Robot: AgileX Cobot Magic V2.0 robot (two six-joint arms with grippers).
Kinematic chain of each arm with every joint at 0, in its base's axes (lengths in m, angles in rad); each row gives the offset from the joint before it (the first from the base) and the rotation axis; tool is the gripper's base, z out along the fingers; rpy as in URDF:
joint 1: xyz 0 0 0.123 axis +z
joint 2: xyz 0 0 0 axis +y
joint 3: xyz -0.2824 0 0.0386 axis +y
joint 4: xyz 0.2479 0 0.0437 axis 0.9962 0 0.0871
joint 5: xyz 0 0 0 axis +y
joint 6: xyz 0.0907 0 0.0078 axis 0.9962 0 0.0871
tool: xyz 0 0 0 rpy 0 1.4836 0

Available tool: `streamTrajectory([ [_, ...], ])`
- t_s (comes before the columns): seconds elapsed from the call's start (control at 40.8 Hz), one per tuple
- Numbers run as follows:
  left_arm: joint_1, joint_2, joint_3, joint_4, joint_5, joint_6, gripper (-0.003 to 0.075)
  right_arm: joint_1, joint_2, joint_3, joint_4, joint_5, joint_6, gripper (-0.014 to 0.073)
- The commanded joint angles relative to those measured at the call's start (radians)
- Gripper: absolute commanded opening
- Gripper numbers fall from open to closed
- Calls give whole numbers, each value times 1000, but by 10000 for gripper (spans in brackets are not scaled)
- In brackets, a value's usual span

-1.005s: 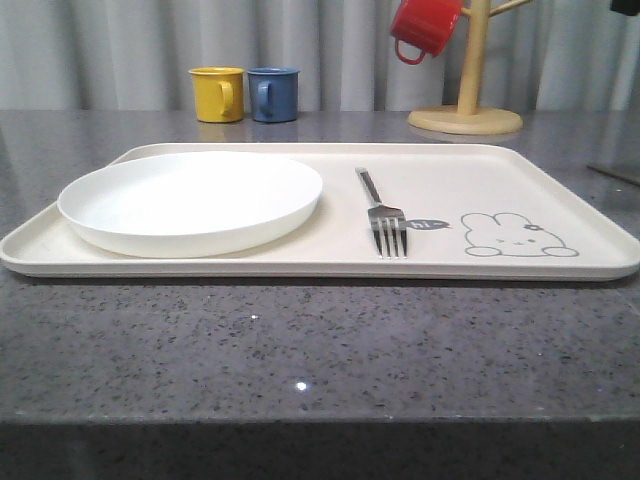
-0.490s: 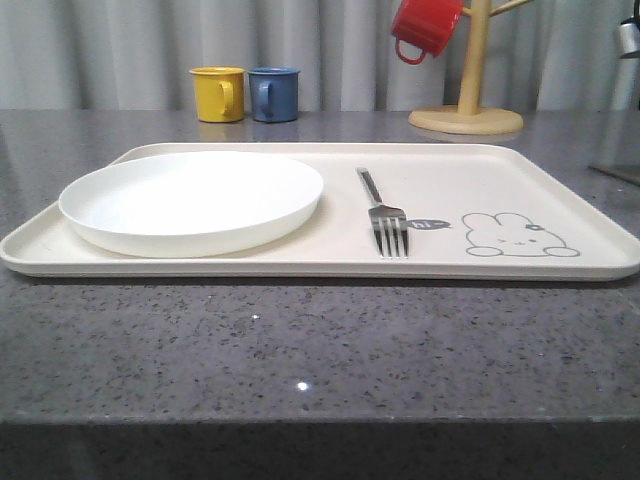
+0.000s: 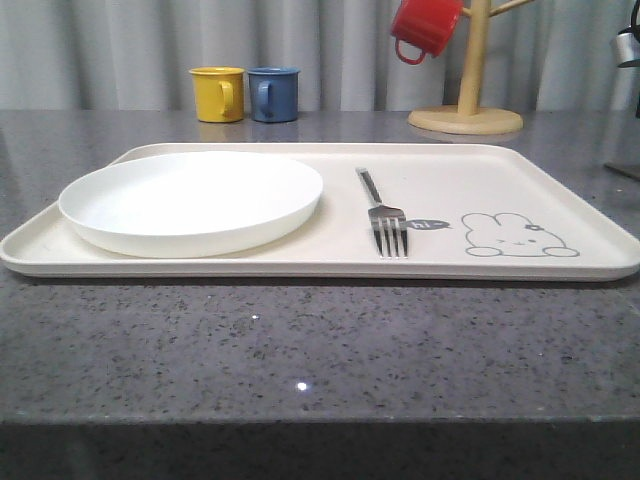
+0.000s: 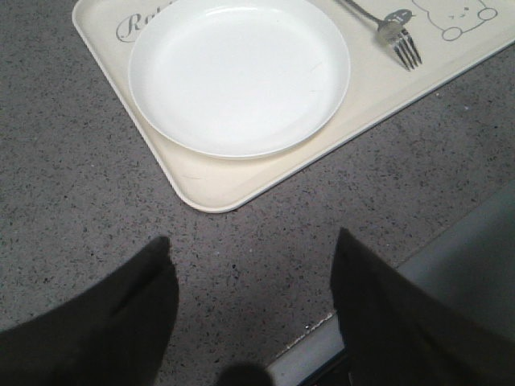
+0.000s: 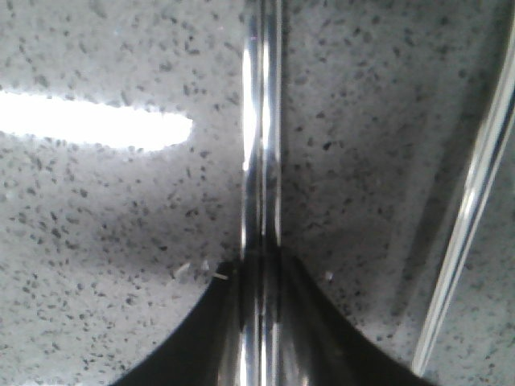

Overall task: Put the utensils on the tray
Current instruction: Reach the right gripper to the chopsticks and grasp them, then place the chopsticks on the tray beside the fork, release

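While the fork is lying on the tray, the right tool is pinching chopsticks.
The left tool is hanging spread open over the table.

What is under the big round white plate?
The round white plate sits on the cream rectangular tray, beside the shiny silver fork. The tray part beneath the plate is covered, so anything there is hidden.
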Motion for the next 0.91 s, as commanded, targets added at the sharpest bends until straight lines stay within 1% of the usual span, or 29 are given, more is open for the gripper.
streamTrajectory([
  [0.0, -9, -1, -23, 1, -63, -11, 401, -5, -31, -20, 12, 43, -12, 38],
  [0.098, -9, -1, -23, 1, -63, -11, 401, -5, -31, -25, 12, 48, -11, 34],
  [0.172, -9, -1, -23, 1, -63, -11, 401, -5, -32, -44, 45, 78, -3, 34],
  [0.245, -9, -1, -23, 1, -63, -11, 401, -3, -38, -74, 98, 111, 9, 34],
  [0.343, -9, -1, -23, 1, -63, -11, 401, 17, -60, -99, 198, 112, 13, 34],
  [0.392, -9, -1, -23, 1, -63, -11, 401, 45, -72, -105, 249, 112, 15, 34],
  [0.466, -9, -1, -23, 1, -63, -11, 401, 91, -83, -110, 290, 112, 37, 34],
  [0.588, -9, -1, -23, 1, -63, -11, 401, 206, -85, -110, 301, 112, 124, 34],
  [0.711, -9, -1, -23, 1, -63, -11, 401, 320, -78, -110, 301, 107, 281, 34],
  [0.882, -9, -1, -23, 1, -63, -11, 401, 400, -64, -110, 297, 64, 449, 34],
])
